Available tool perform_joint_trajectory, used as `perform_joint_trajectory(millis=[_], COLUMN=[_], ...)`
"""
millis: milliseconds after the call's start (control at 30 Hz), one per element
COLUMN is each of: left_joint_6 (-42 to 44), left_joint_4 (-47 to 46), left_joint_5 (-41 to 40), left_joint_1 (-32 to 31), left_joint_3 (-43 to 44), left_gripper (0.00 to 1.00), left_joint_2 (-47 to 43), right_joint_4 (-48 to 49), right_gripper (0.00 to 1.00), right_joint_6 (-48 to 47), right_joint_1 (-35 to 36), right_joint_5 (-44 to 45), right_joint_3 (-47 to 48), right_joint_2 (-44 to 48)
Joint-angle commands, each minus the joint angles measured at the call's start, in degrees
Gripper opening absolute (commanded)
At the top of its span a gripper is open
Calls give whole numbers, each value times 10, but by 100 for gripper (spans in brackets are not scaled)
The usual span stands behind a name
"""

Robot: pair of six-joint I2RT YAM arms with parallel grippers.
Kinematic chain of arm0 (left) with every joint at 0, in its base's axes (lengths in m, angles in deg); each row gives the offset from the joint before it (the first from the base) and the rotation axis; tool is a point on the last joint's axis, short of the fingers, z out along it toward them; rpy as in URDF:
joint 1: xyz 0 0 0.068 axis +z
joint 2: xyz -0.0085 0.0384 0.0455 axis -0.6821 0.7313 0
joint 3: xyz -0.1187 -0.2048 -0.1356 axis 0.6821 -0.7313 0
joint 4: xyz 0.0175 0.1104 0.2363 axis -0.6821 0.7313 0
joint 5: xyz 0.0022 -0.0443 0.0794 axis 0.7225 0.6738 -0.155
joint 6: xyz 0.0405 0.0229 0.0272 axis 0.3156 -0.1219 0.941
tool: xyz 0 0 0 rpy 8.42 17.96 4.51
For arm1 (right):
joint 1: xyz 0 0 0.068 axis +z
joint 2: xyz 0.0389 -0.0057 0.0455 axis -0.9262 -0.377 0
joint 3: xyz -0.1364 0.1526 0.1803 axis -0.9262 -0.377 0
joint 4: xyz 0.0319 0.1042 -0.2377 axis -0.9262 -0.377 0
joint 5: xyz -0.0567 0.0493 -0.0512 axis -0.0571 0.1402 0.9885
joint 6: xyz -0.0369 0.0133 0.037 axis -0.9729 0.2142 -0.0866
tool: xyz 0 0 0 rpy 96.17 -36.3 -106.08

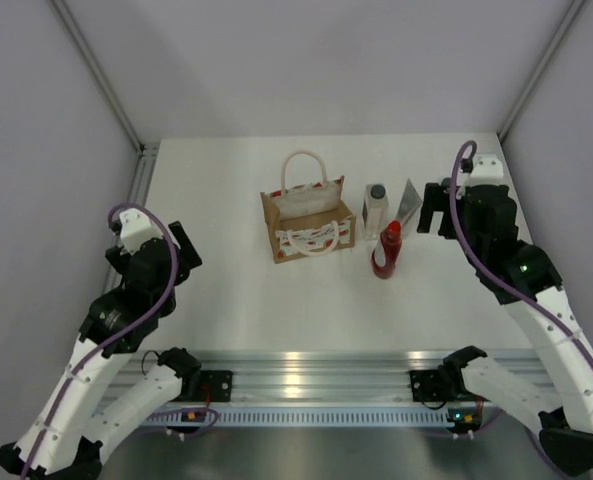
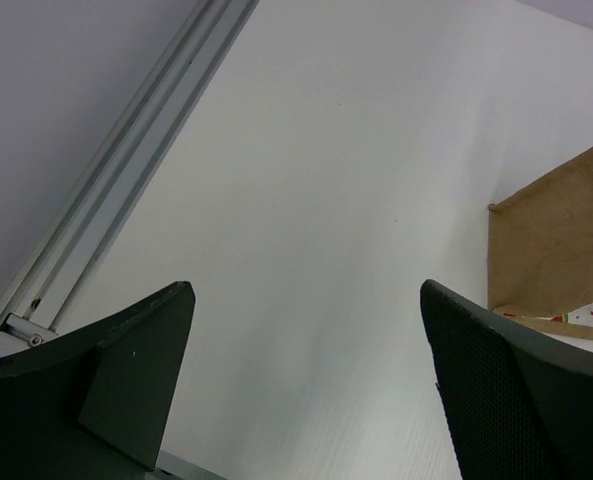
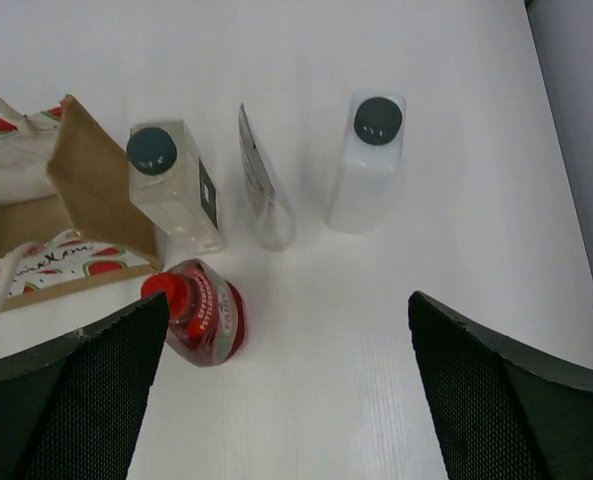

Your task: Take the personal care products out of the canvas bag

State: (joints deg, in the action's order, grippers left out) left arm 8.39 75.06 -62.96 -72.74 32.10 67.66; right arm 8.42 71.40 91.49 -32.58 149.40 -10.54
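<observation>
Right wrist: four containers [image 3: 194, 312], one bag [image 3: 91, 190].

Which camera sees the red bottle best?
The right wrist view: the red bottle is close and big, standing on the table beside the bag. The top view shows it small and far. The left wrist view misses it entirely.

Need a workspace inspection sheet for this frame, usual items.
Surface: white table, no spills seen.
Job's things: canvas bag upright; red bottle, pale bottle, squeeze tube and white bottle on the table outside it, on its right.
Clutter: none seen.
Hands: left hand open, empty; right hand open, empty, above the bottles.
Cables: purple cable along each arm.
Surroundings: grey walls; aluminium rail at near edge.
</observation>
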Motion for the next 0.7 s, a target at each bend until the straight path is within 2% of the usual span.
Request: perform_joint_trajectory(millis=[0,133,367,667], left_joint_6=[-17,0,2,3], left_joint_4=[-4,-31,-34,-44], left_joint_5=[0,29,38,41], left_joint_1=[0,0,0,1], left_joint_3=[-14,-27,-26,-44], left_gripper=[99,98,99,98], left_joint_2=[0,9,45,36], right_joint_4=[11,11,18,41], right_gripper=[100,100,99,100], right_joint_6=[-1,12,31,29], right_joint_1=[6,6,6,6], right_joint_5=[26,36,116,97], right_joint_3=[-62,-108,-170,-199], right_joint_2=[77,137,196,216])
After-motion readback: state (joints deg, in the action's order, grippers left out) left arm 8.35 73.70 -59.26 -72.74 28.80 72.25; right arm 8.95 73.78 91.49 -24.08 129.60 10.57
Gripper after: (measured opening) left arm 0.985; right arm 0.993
